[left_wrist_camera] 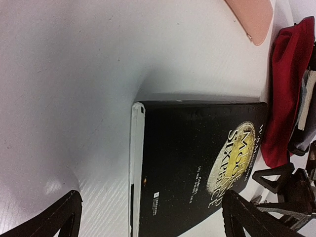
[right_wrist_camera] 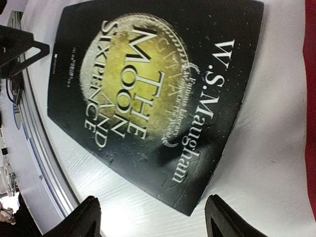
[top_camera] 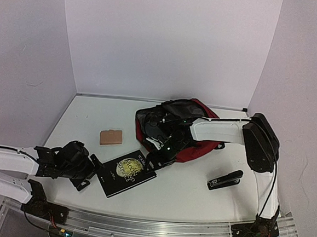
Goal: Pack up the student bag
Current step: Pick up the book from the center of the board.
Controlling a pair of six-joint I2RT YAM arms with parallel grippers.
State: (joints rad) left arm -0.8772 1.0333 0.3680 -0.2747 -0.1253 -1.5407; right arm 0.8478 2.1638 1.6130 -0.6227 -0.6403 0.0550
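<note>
Now: book pickup, both hands closing in

Book lies flat on the surface, just in front of the student bag, which sits mid-surface and looks open. Left hand is spread wide and low at the book's bottom edge. Right hand is also wide, above the book's bag-side corner. Neither holds anything. My read: the book is thin and flat, so lever the bottom edge up first, then pinch. Keep the right arm out of the bag opening.

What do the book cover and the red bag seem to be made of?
The book: probably a glossy coated paper cover, since light glints on its black surface. The student bag: seemingly matte fabric, since it slumps in soft folds.
</note>
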